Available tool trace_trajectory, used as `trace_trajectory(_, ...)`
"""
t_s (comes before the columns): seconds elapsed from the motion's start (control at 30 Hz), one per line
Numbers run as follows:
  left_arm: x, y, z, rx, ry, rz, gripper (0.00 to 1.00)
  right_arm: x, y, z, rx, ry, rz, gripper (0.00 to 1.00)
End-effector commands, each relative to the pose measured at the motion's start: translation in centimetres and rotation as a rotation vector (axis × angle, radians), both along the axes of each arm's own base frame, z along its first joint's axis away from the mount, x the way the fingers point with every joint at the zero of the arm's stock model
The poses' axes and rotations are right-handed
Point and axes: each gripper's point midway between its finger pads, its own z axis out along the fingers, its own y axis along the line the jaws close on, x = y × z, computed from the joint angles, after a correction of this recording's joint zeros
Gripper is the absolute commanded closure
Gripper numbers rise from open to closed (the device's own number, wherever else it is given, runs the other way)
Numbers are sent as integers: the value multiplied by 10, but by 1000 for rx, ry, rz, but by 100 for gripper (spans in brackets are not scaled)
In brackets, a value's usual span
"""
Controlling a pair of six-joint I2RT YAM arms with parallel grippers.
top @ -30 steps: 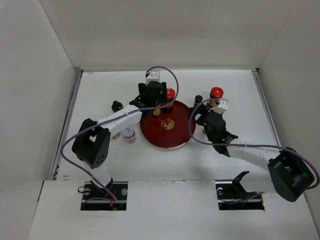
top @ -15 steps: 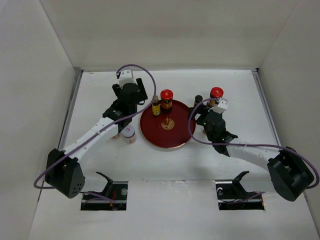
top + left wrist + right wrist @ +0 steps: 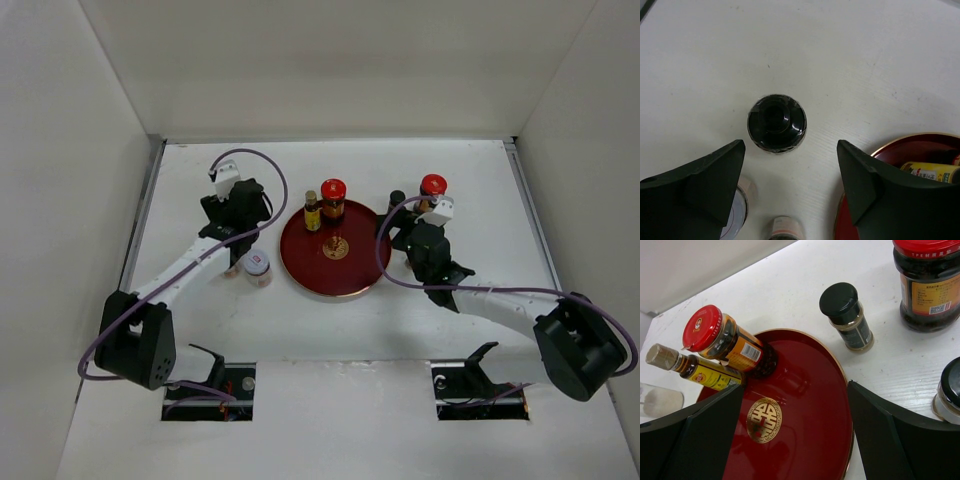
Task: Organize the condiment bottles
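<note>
Over the right wrist now: the round tray (image 3: 805, 405) is glossy red lacquer, mirror-smooth, and its gold emblem (image 3: 764, 420) gleams like metal foil. At the tray's ten o'clock is the red-capped jar (image 3: 725, 342), with a shiny plastic cap, clear glass and a paper label. At one o'clock stands the black-capped shaker (image 3: 846, 315), its cap matt plastic and its body clear. At two o'clock, the big dark jar (image 3: 927, 290) is glossy glass with a paper label. The table (image 3: 890, 370) is matt white and faintly grained. The right gripper (image 3: 796, 386) is matt black plastic. From the left wrist, the black-capped bottle (image 3: 776, 122) shows a smooth cap with a soft sheen, and the left gripper (image 3: 790, 145) is the same matt black.
</note>
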Motion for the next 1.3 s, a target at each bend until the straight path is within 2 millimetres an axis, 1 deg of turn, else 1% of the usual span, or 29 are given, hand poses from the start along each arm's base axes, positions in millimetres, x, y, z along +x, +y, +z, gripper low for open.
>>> trace_trajectory(0.0,4,7,1,-12,-31,38,25,9,9,21,29,-44,12,8)
trace_trajectory(0.1,13,9,-14,-21,-3,40,26,9,10,20,28,-40,14,8)
trace_trajectory(0.17,22,9,-18,-32,-7,37,28,9,10,20,27,-40,16,8)
trace_trajectory(0.27,32,12,-19,-36,-8,48,29,8,10,20,28,-41,16,8)
trace_trajectory(0.37,37,15,-18,-31,-13,59,30,9,10,20,25,-40,16,8)
trace_trajectory(0.4,38,14,-20,-34,-11,54,32,9,10,20,23,-39,17,8)
trace_trajectory(0.47,42,13,-21,-31,-8,51,43,9,10,20,21,-39,17,8)
trace_trajectory(0.53,42,10,-19,-35,-16,47,57,9,10,19,21,-38,17,8)
trace_trajectory(0.6,39,6,-8,-33,-45,37,65,9,10,20,21,-39,17,8)
trace_trajectory(0.63,38,-1,1,-38,-66,19,67,9,10,20,22,-41,17,8)
trace_trajectory(0.73,32,-22,33,-27,-141,-57,70,9,11,18,17,-36,17,8)
trace_trajectory(0.8,23,-35,54,-23,-186,-101,70,10,12,18,18,-35,22,8)
trace_trajectory(0.87,14,-47,69,-27,-221,-133,70,9,13,20,18,-38,24,8)
trace_trajectory(0.93,7,-59,76,-39,-231,-174,71,9,11,19,16,-39,21,8)
trace_trajectory(1.0,-2,-75,83,-64,-244,-230,71,8,12,19,20,-38,23,8)
trace_trajectory(1.07,-10,-90,85,-74,-245,-274,71,9,12,19,15,-39,21,8)
trace_trajectory(1.1,-15,-99,84,-74,-238,-299,71,9,12,20,13,-42,22,8)
trace_trajectory(1.27,-25,-125,69,-67,-190,-365,72,9,11,20,12,-42,21,8)
